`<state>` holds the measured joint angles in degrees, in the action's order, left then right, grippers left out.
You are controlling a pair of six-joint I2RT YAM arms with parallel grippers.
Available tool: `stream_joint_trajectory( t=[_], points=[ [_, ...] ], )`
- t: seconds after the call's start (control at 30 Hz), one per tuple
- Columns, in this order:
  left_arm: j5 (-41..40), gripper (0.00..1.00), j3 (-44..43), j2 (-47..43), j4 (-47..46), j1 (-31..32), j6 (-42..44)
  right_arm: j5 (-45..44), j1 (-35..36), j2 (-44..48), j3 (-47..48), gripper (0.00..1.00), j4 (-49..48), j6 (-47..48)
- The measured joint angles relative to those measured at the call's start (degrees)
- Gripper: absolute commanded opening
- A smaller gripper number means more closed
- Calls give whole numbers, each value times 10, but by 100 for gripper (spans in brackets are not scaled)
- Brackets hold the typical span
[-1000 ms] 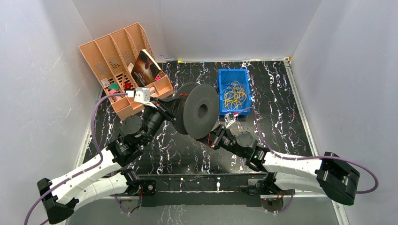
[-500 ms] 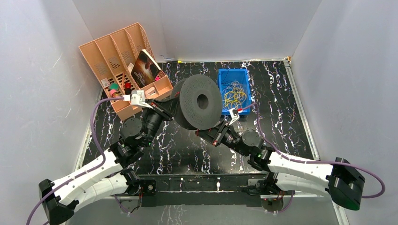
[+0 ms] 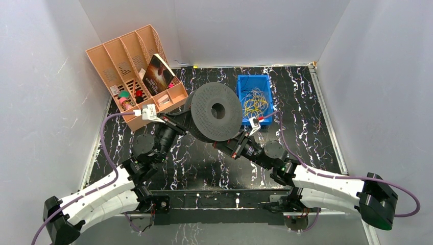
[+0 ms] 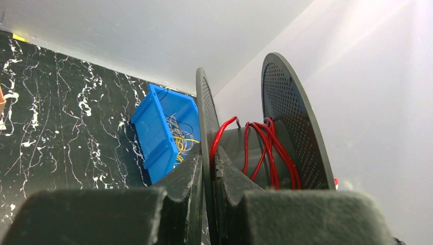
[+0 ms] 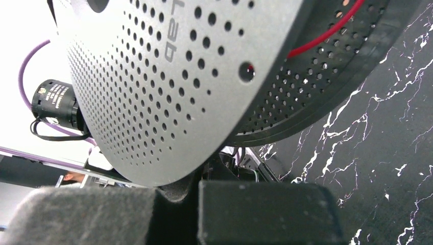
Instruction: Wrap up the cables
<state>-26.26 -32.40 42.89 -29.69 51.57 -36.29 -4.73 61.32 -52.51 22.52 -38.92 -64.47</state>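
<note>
A black perforated spool [image 3: 217, 109] is held above the table, tilted so one flange faces up. Thin red cables [image 4: 265, 148] are loosely wound on its core; one strand shows between the flanges in the right wrist view [image 5: 327, 33]. My left gripper [image 3: 185, 118] is shut on the rim of one flange [image 4: 205, 127], with its fingers [image 4: 186, 173] on either side. My right gripper [image 3: 227, 144] is shut beside the spool.
A blue bin [image 3: 254, 99] of thin yellow wires stands just behind the spool, also in the left wrist view [image 4: 158, 132]. An orange file organiser [image 3: 133, 71] with a book and small items stands at the back left. White walls enclose the table.
The spool has tipped from nearly upright to flatter, its holed face turning up. Both grippers stayed shut; the left wrist dropped slightly and the right arm rose slightly.
</note>
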Motion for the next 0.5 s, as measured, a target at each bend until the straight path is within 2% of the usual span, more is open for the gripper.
stream_joint_trajectory(
  t=[0.5],
  points=[
    [-3, 0, 42, -18, -32, -2, -7, 21, -1, 0, 6, 0, 2, -29]
  ],
)
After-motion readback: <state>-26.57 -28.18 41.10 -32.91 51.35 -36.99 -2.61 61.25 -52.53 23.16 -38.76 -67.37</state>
